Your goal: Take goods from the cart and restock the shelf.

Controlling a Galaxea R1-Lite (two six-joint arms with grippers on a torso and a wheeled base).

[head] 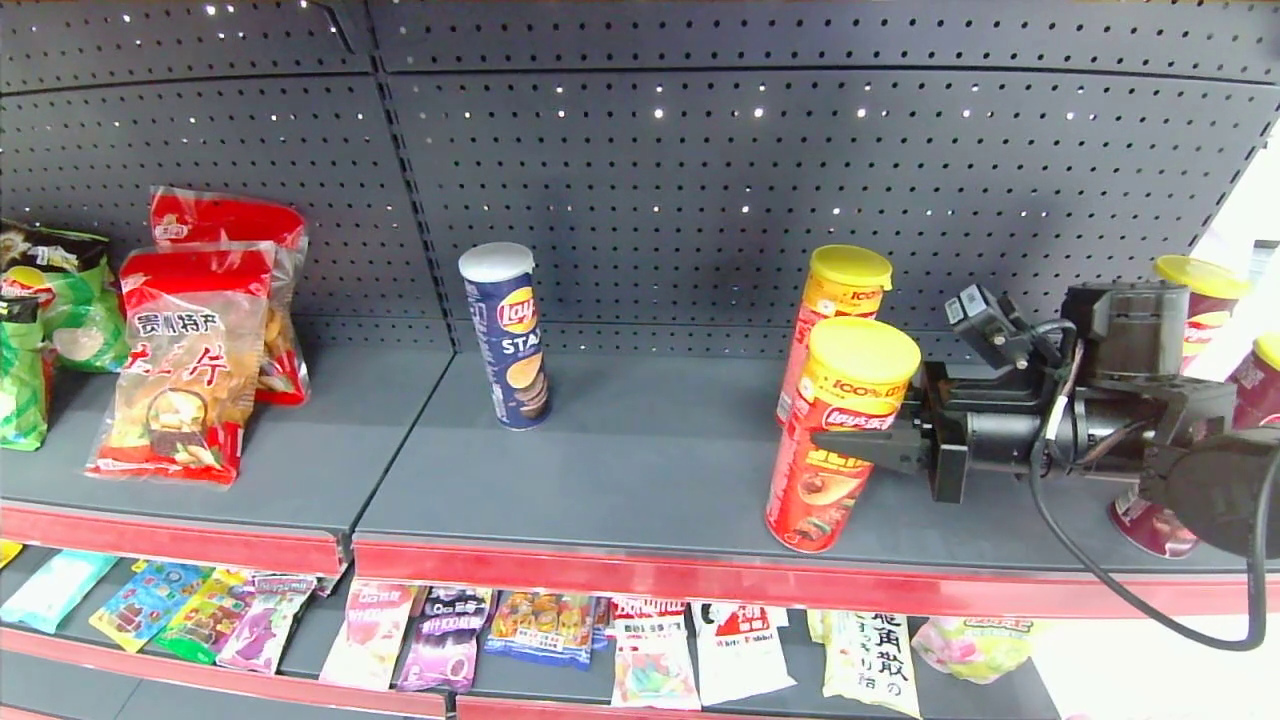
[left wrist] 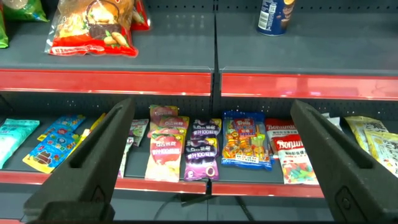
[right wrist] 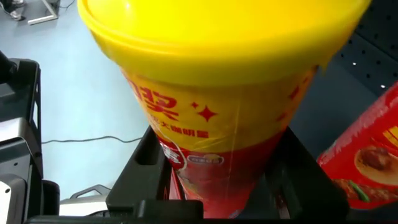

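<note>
A red chip can with a yellow lid (head: 840, 430) is slightly tilted near the front edge of the upper shelf (head: 640, 470). My right gripper (head: 845, 447) comes in from the right and is shut on its middle. In the right wrist view the same can (right wrist: 217, 74) sits between the black fingers (right wrist: 143, 168). Whether its base rests on the shelf I cannot tell. My left gripper (left wrist: 211, 162) is open and holds nothing, in front of the lower shelf of snack packets (left wrist: 199, 149).
A second red can (head: 838, 290) stands just behind the held one, with more cans (head: 1200, 300) at the far right. A blue can (head: 505, 335) stands mid-shelf. Red bags (head: 190, 370) and green bags (head: 40, 320) lie left. Bare shelf lies between the blue and red cans.
</note>
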